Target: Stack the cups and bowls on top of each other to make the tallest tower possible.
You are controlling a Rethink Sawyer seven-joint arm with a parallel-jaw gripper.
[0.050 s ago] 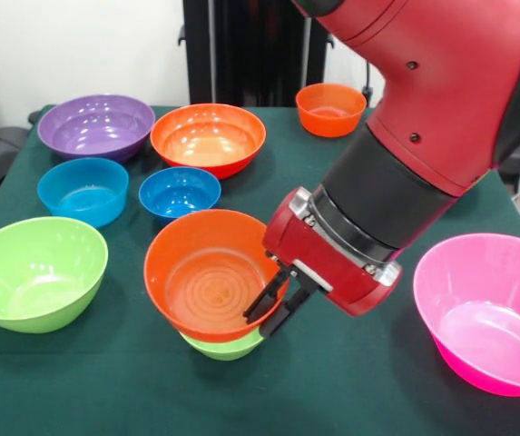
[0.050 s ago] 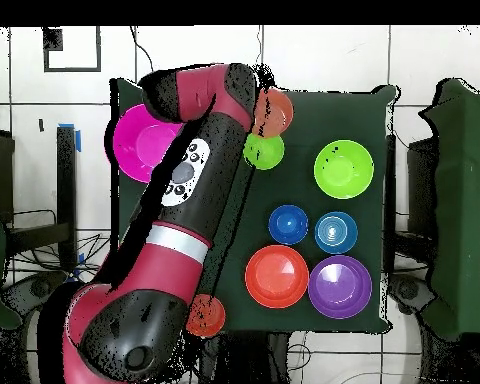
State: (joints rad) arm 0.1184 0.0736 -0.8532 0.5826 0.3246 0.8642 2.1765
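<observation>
My gripper (image 1: 271,312) is shut on the near right rim of an orange bowl (image 1: 207,272), one finger inside and one outside. This bowl tilts toward the camera over a small lime green bowl (image 1: 228,346), which shows only as a sliver beneath it. Whether the two touch I cannot tell. From overhead, the orange bowl (image 2: 275,112) and the small green bowl (image 2: 264,152) peek out beside the arm, which hides the gripper. The other cups and bowls stand singly on the green table (image 1: 350,391).
A large lime green bowl (image 1: 34,272) is at the left and a pink bowl (image 1: 486,309) at the right. Behind are two blue bowls (image 1: 83,191) (image 1: 180,193), a purple bowl (image 1: 96,125), a wide orange bowl (image 1: 208,138) and a small orange bowl (image 1: 330,109).
</observation>
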